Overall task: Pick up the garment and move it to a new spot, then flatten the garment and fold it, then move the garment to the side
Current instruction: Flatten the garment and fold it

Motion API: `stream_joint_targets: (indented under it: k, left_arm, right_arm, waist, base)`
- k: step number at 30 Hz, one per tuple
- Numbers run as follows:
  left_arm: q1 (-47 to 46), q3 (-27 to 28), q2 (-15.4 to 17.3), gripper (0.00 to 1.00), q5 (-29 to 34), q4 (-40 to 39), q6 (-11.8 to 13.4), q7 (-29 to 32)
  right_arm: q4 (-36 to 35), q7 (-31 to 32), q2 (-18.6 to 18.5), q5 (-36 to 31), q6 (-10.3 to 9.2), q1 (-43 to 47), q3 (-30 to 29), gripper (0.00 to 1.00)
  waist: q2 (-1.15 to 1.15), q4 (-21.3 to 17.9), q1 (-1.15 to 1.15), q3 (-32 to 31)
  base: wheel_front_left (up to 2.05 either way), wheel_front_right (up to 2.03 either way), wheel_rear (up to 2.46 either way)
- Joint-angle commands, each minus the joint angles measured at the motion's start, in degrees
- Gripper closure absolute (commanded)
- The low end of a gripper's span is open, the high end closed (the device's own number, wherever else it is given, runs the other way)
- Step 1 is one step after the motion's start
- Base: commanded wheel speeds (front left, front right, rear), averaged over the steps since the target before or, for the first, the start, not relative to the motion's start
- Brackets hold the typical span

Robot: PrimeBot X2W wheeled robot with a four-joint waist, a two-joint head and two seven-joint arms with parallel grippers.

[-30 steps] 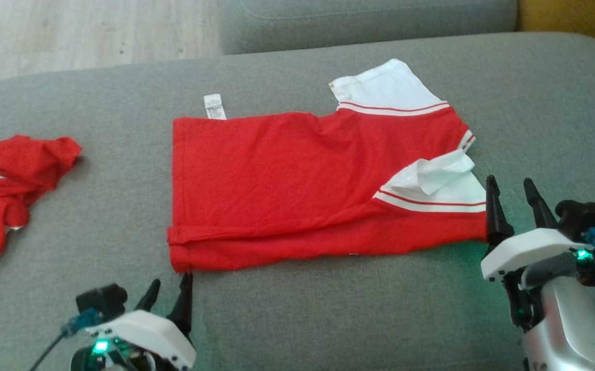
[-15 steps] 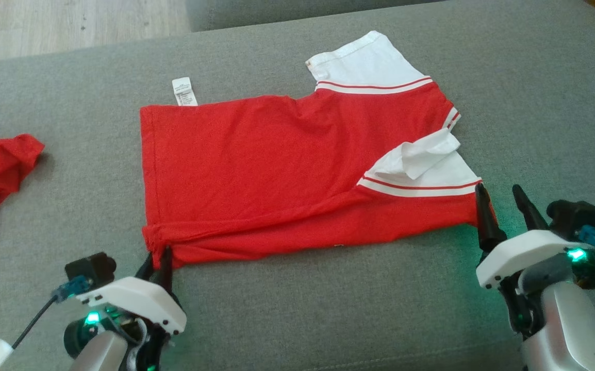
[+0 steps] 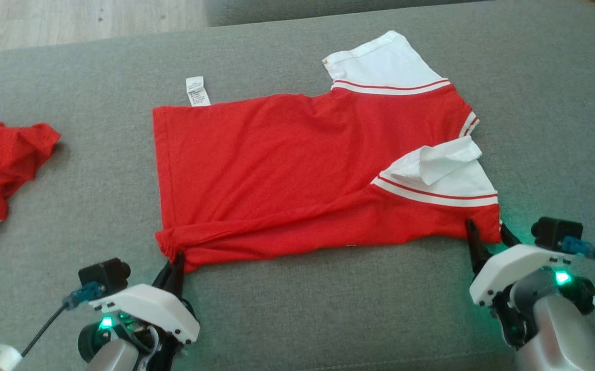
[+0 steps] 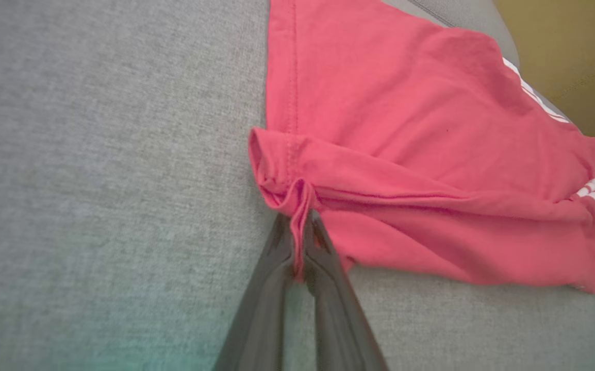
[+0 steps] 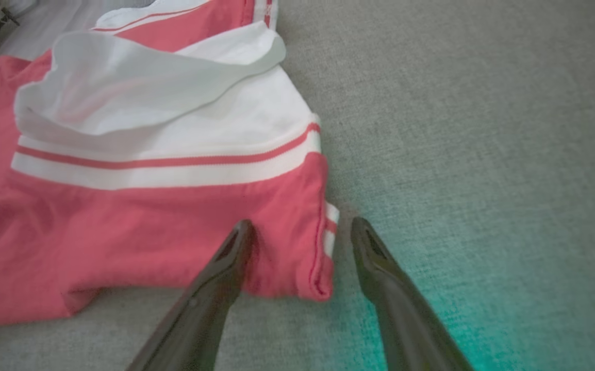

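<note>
The garment (image 3: 297, 170) is a red shirt with white, red-striped sleeves, lying folded lengthwise on the grey cushion (image 3: 328, 309). My left gripper (image 3: 175, 268) is shut on the garment's near left corner; in the left wrist view a pinch of red hem (image 4: 300, 206) sits between the closed fingers of the left gripper (image 4: 300, 242). My right gripper (image 3: 487, 234) stands open at the near right corner. In the right wrist view the red corner (image 5: 297, 257) lies between the spread fingers of the right gripper (image 5: 300, 229).
A second crumpled red cloth (image 3: 3, 159) lies at the cushion's left. A white care label (image 3: 197, 91) sticks out at the garment's far edge. Wooden floor (image 3: 70, 20) shows beyond the cushion at top left; bare cushion extends right of the shirt.
My left gripper has closed on the garment's near left corner. My right gripper has come down and straddles the near right corner. The head camera has shifted.
</note>
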Motion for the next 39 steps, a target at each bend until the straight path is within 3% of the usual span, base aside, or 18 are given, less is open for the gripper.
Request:
stream_joint_targets:
  k: [1,11,19,26,32,39]
  left_arm:
    - [-0.71,1.92,1.48,1.00,-0.07,-2.17,0.14,-0.38]
    - [-1.87,2.91,3.08,1.00,0.06,-8.16,0.51,-0.32]
    - [-1.39,4.40,7.16,1.00,0.61,-17.26,2.01,1.71]
    - [4.88,5.77,10.77,1.00,-0.62,-24.53,4.44,4.48]
    - [10.38,4.59,9.34,1.00,-2.02,-22.63,5.30,4.20]
    - [14.06,2.59,6.88,1.00,-3.27,-16.67,4.15,2.96]
  right_arm:
    - [-0.60,-0.46,-0.16,1.20,0.39,-2.47,1.67,0.98]
    - [-3.72,1.12,-0.16,5.96,0.39,-6.22,0.99,1.00]
    - [-14.74,9.02,-0.74,7.78,0.39,-6.25,-2.35,1.00]
    - [-25.45,15.48,-1.03,7.60,0.39,1.45,-4.85,1.00]
    - [-27.93,16.41,-0.44,7.22,0.39,9.16,-5.59,1.00]
    - [-24.17,12.62,-0.18,8.42,0.39,13.81,-4.29,1.00]
  waist:
    - [0.00,0.29,0.00,-0.33]
    - [0.00,0.39,0.00,-2.81]
    - [0.00,0.02,0.00,-4.49]
    - [0.00,-0.03,0.00,-5.49]
    - [0.00,-0.23,0.00,-5.84]
    - [0.00,-0.88,0.00,-5.77]
  base:
    - [0.00,0.00,0.00]
    - [0.00,0.00,0.00]
    - [0.00,0.00,0.00]
    - [0.00,0.00,0.00]
    - [0.00,0.00,0.00]
    - [0.00,0.00,0.00]
